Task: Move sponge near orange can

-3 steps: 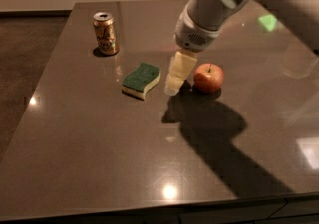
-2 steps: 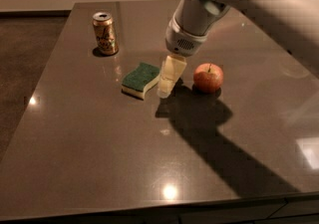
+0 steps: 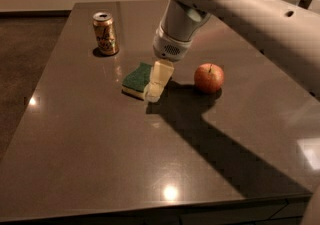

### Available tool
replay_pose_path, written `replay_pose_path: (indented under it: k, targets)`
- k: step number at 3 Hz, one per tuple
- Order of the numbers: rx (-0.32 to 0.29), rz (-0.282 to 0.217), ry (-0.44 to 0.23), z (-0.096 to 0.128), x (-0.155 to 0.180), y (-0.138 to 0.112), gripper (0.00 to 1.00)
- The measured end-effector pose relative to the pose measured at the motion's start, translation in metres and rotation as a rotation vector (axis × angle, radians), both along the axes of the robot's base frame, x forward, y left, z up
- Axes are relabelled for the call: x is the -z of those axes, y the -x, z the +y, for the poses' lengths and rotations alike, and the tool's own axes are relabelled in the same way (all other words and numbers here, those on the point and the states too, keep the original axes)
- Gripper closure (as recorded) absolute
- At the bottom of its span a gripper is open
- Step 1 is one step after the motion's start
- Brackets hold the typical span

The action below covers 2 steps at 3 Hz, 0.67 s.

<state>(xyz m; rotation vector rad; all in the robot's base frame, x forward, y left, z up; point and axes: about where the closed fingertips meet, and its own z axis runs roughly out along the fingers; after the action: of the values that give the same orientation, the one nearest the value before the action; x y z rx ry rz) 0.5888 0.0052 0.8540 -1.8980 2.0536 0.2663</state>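
The sponge [image 3: 136, 79], green on top with pale yellow foam below, lies flat on the dark table [image 3: 100, 159] near its middle. The orange can [image 3: 105, 33] stands upright at the far left of the table, well apart from the sponge. My gripper [image 3: 157, 83] hangs from the large white arm, pale fingers pointing down. It is right over the sponge's right end and hides part of it.
A red-yellow apple [image 3: 209, 78] sits on the table to the right of the gripper. The arm casts a broad shadow towards the front right. The table's left edge borders a dark floor [image 3: 25, 54].
The arm has moved left, away from the apple, and the gripper now stands over the sponge's right end. Sponge, can and apple have not moved.
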Motion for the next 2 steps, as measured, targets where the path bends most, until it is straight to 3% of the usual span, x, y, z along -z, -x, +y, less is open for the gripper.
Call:
replay_pose_path:
  k: [2]
  targets:
    - [-0.047,0.036,-0.003,0.0153,0.0062,-0.0006,0.41]
